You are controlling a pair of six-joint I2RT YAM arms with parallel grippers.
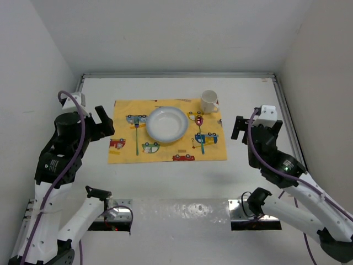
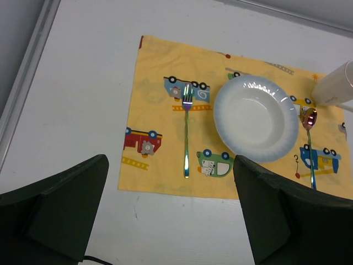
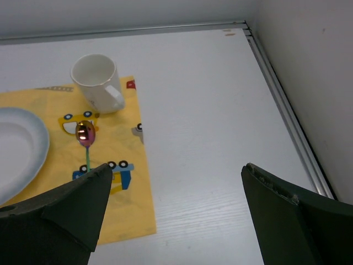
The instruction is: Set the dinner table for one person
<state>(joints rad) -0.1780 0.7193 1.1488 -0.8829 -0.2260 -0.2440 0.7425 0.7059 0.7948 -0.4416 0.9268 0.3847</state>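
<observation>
Between the two hands, on the white worktop [image 1: 182, 182], lies a yellow placemat [image 1: 165, 152] that looks fully laid. A plate [image 1: 166, 124] sits at its middle, a fork [image 1: 136, 135] on the side nearer the left hand [image 1: 105, 122], a spoon [image 1: 200, 132] on the side nearer the right hand [image 1: 238, 128], and a mug [image 1: 209, 101] stands beyond the spoon. Both hands hang wide and empty, each just off its end of the mat and touching nothing. The setting step seems finished. Any next move likely calls only for drawing the arms back without brushing the mat or mug. The worktop is matte, with grey rails along its edges and plain white walls close around it.
</observation>
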